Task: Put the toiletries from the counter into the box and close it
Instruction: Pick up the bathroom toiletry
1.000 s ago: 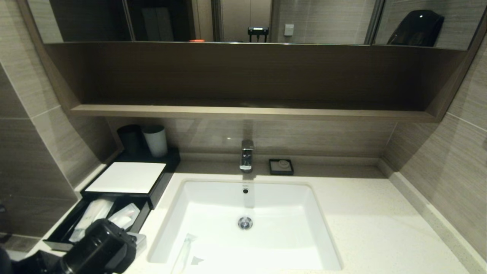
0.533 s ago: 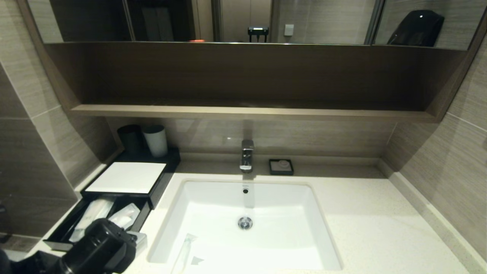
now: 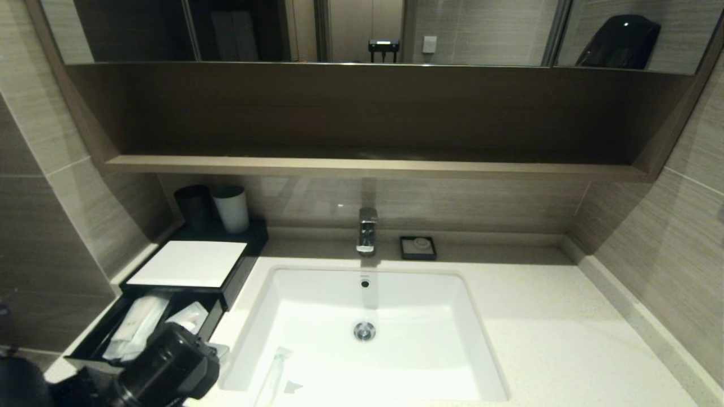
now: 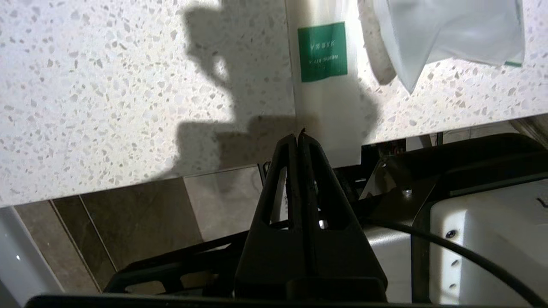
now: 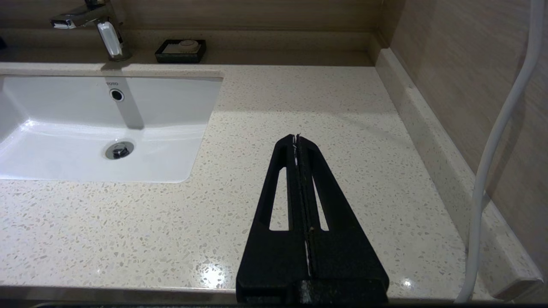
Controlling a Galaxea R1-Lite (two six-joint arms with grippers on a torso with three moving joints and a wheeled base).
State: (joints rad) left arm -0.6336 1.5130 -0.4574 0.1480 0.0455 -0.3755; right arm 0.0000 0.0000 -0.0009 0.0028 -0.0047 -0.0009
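Note:
The black box with its white top stands at the counter's back left. Its drawer is pulled out and holds two clear-wrapped packets. My left arm hangs in front of the drawer. In the left wrist view my left gripper is shut, its tips at the counter's front edge beside the overhanging end of a packet with a green label. Another clear packet lies next to it. A long clear packet seems to lie in the sink's front-left corner. My right gripper is shut and empty.
The white sink sits mid-counter with a faucet and a black soap dish behind it. A black cup and a white cup stand on the back of the box. A brown shelf overhangs the back.
My left arm has shifted a little to the right and forward along the counter's front edge. Its gripper has stayed shut. The drawer and packets have not moved.

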